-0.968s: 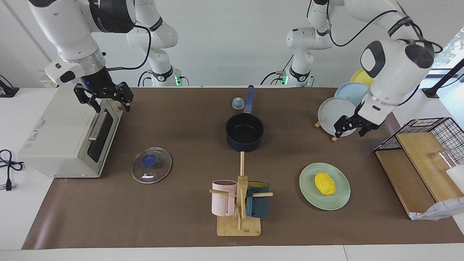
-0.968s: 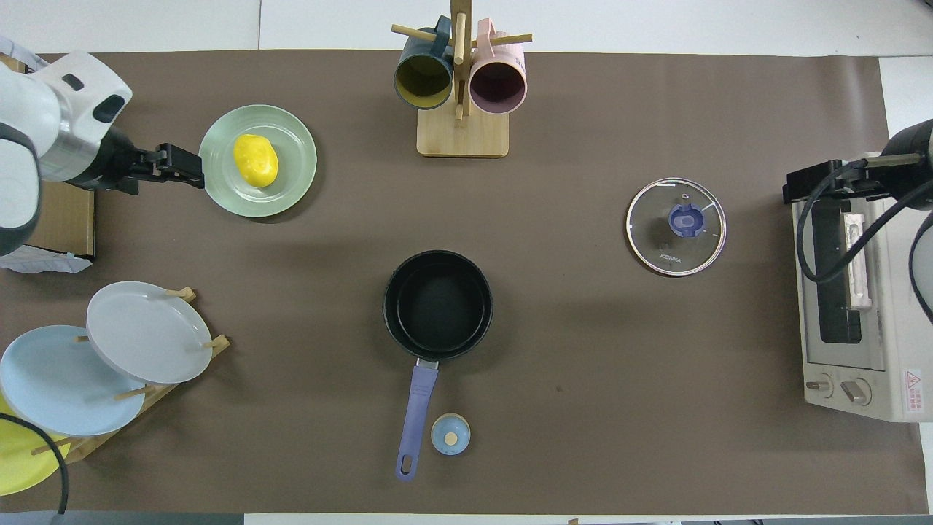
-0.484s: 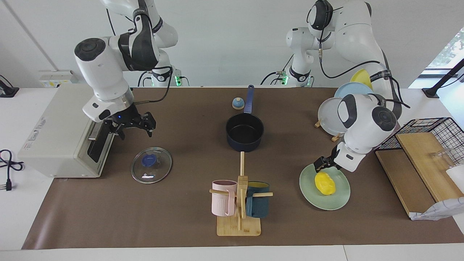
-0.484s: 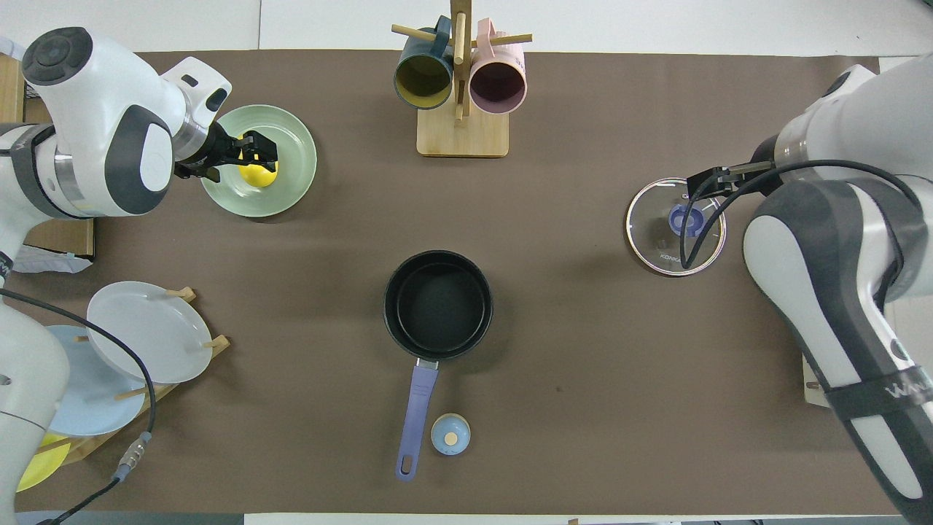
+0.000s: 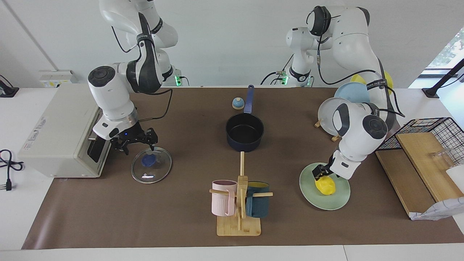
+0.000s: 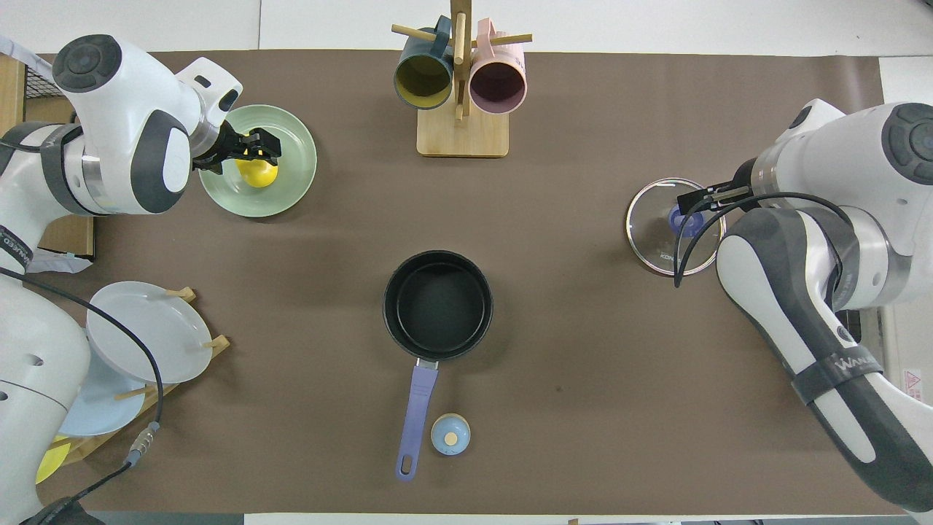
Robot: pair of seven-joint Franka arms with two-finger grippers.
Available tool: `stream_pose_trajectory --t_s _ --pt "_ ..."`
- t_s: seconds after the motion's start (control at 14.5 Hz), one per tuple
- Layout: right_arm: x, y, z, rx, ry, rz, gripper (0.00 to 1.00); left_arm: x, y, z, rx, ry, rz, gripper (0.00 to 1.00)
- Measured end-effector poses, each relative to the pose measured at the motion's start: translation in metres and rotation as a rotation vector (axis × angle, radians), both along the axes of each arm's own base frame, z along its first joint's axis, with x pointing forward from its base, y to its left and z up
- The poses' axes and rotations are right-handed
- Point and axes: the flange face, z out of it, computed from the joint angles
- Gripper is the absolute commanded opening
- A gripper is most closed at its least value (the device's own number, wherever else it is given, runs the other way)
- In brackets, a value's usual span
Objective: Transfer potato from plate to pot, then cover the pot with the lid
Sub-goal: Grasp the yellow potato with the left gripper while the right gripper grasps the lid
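Both arms have dropped since the earlier frame: the left gripper now sits low over the potato on the plate, jaws open around its top, not yet closed. The right gripper, also open, hangs well above the lid knob. The pot, nearer the robots than the plate, stands empty. Risk, as I judge it: the smooth oval potato could squirt sideways off the plate if the jaws close off-centre.
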Motion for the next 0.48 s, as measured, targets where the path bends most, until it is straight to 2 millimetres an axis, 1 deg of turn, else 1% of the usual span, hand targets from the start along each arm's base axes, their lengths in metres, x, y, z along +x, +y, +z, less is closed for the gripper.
stream_pose_trajectory --t_s 0.21,0.35,0.48 --pt "-0.002 0.001 -0.019 -0.002 0.03 0.003 1.0 0.008 0.0 0.002 -0.003 -0.072 0.001 1.0" --pt "-0.001 0.005 -0.034 -0.003 0.047 0.009 1.0 0.01 0.0 0.003 -0.001 -0.089 -0.001 1.0" --pt "0.003 0.005 -0.052 -0.004 0.05 0.008 1.0 0.009 -0.001 -0.003 0.002 -0.093 -0.004 1.0"
